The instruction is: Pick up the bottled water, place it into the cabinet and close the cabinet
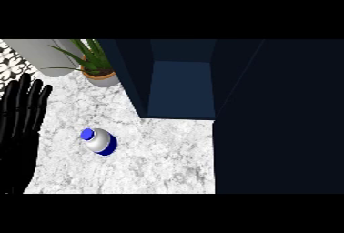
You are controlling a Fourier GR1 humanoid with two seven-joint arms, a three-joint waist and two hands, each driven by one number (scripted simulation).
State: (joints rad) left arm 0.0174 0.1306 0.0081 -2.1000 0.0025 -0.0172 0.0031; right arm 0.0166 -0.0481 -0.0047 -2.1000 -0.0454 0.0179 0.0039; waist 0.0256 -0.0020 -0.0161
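— Question one: where is the small silvery plastic water bottle (98, 141) sitting?

— It is sitting on the white marbled stone desk (161, 159), in the left half of the surface. It is well apart from everything else, and nothing is touching it.

— Which way is it pointing?

— Its round blue cap (87, 134) is facing the upper left of the head view, and its blue bottom band is showing at the lower right. So the long axis is running along that diagonal in the picture. It is looking like a bottle standing on its base and being seen from steeply above, though I cannot tell whether it is leaning.

— And the robot hand?

— The black left robot hand (17, 136) is showing at the left edge, released, with its fingers straight and pointing up the view. It is holding nothing and resting to the left of the bottle, apart from it.

— What about the cabinet?

— The tall dark blue cabinet (180, 86) is standing at the back of the desk with its front open and its lighter blue inside showing. A wide dark panel (275, 118) is filling the right side of the view; I cannot tell whether it is the door.

— Anything else?

— A green leafy plant in a grey round pot (94, 66) is standing just left of the cabinet.
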